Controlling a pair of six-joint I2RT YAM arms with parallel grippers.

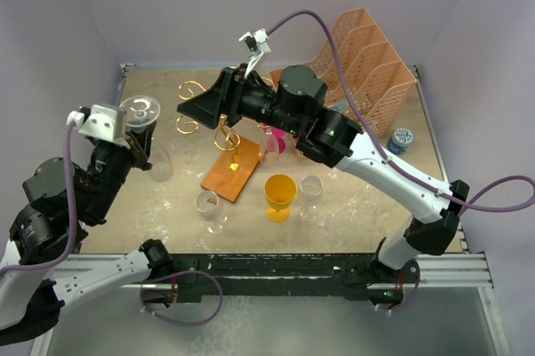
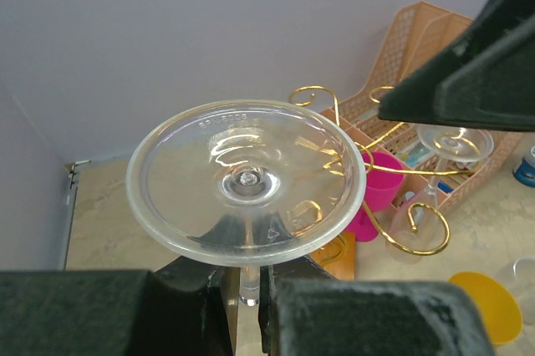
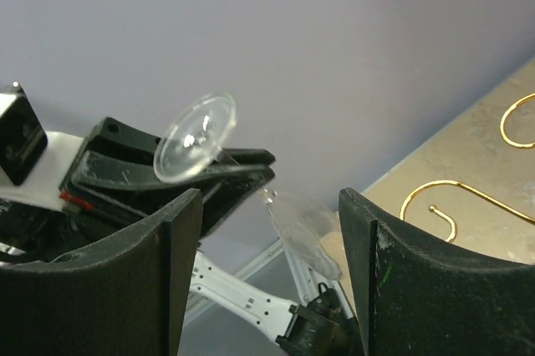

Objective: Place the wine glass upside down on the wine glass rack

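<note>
Clear wine glass (image 2: 247,180) between left fingers (image 2: 334,314)

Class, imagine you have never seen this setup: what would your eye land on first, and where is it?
The clear plastic wine glass at the left of the table, foot uppermost, its stem pinched in the left claw. Next, the gold wire rack with a copper-brown base mid-table, the open right claw hovering by its scrolls.

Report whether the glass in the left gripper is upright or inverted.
Inverted: the glass has its foot facing up, its stem clamped between the left fingers, and its bowl hanging below them.
</note>
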